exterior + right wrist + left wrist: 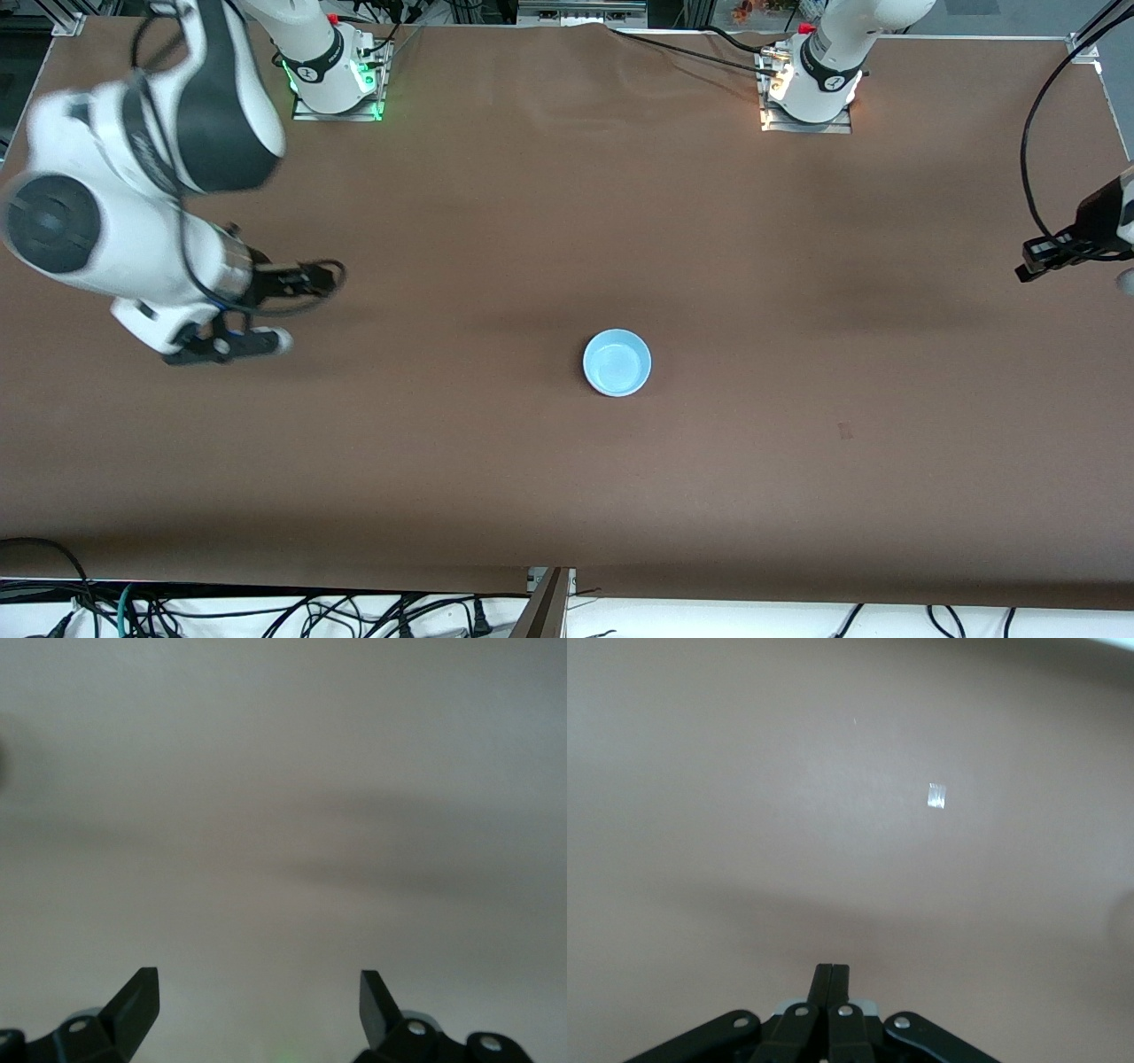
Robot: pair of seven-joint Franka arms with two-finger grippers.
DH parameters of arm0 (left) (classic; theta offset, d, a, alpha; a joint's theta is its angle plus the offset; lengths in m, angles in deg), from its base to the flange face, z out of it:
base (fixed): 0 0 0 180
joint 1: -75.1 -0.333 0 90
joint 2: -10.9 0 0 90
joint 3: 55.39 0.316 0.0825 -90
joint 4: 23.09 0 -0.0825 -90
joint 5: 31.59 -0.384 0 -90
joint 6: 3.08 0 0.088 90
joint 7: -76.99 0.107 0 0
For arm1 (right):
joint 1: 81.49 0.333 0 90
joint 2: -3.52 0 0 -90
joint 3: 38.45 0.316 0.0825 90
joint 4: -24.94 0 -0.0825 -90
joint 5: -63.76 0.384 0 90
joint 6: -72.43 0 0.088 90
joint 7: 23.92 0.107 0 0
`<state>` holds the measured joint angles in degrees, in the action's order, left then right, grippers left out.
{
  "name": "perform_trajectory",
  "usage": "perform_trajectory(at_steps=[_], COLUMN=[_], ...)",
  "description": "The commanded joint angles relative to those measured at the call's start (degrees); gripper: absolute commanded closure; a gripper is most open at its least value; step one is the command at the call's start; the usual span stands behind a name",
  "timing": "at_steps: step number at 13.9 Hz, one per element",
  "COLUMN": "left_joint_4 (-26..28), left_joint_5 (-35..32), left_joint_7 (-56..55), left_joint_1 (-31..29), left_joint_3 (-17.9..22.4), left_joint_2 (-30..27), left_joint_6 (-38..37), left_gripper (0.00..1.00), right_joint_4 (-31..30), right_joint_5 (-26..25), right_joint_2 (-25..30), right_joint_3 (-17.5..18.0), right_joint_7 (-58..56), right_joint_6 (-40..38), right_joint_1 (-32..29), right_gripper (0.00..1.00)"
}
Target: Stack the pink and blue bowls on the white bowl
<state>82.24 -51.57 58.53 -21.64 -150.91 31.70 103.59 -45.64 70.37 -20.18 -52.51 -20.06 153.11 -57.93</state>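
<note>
Grippers clear of the bowl stack

Fingers of the right gripper (259,1001) stand spread wide apart, released, with only bare brown table cover between them in the right wrist view. In the front view this right gripper (266,310) hangs high over the table toward the right arm's end, well apart from the small round light sky-blue plastic bowl (617,362), and holds nothing. The left gripper (831,979) is clenched, its two black fingers pressed flat together with nothing between them; beneath it the left wrist view shows plain brown cover and one small pale rectangular scrap (936,796) lying on it. In the front view the left gripper (1050,252) sits at the edge of the frame, over the left arm's end of the table, also well apart from the blue bowl.

That blue bowl sits upright on the brown table cover (567,496) about midway between the two arms' ends, nearer to the front camera than both arm bases. Whether the pink and white bowls lie beneath it cannot be told; only the blue one shows.
</note>
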Motion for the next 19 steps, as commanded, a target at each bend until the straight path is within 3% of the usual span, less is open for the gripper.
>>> perform_trajectory(at_steps=[1, 3, 5, 6, 9, 10, 12, 13, 16, 19], left_joint_4=[-2.7, -2.6, -2.6, -2.6, -2.8, -4.8, -10.2, -14.1, -21.9, -28.7], left_joint_5=[0.4, 0.5, 0.6, 0.6, 0.6, 0.6, 0.6, 0.6, 1.3, 3.1], left_joint_7=[1.5, 1.5, 1.4, 1.4, 1.1, 0.6, 0.1, -0.5, -0.8, -0.4], left_joint_1=[-2.2, -2.7, -2.1, -1.9, 3.0, 7.6, 21.9, 29.4, 45.2, 59.7], left_joint_3=[-0.9, -1.1, -1.2, -1.2, 1.4, 5.2, 17.1, 23.5, 37.5, 52.7], left_joint_2=[-0.2, -0.2, -0.2, -0.2, -0.2, -0.2, -0.7, -0.8, -0.8, -0.8], left_joint_6=[-0.5, -0.5, -0.5, -0.3, 0.3, -0.2, -3.9, -6.5, -11.2, -15.5], left_gripper=[1.0, 1.0, 1.0, 1.0, 1.0, 0.99, 0.94, 0.94, 0.94, 0.83], right_joint_4=[1.1, 0.5, -3.1, -4.1, -8.2, -11.2, -16.2, -16.7, -16.7, -17.3], right_joint_5=[-0.9, -5.9, -13.5, -13.5, -13.5, -13.5, -12.0, -11.7, -9.3, -9.5], right_joint_2=[4.7, 8.9, 14.0, 15.2, 18.2, 19.7, 23.3, 23.5, 23.5, 23.3], right_joint_3=[0.5, 2.4, 11.1, 14.5, 15.0, 15.0, 15.2, 15.2, 15.2, 15.1], right_joint_7=[-0.9, -1.0, -1.1, -1.0, -5.6, -6.7, -6.3, -6.3, -2.7, -2.8], right_joint_6=[-5.3, -5.4, -4.3, -4.2, -3.7, -3.6, -3.0, -3.6, -3.9, -4.2], right_joint_1=[-3.6, -6.7, -12.7, -16.5, -18.3, -19.6, -20.2, -20.2, -19.9, -20.0], right_gripper=[0.0, 0.0, 0.0, 0.0, 0.0, 0.0, 0.0, 0.0, 0.0, 0.0])
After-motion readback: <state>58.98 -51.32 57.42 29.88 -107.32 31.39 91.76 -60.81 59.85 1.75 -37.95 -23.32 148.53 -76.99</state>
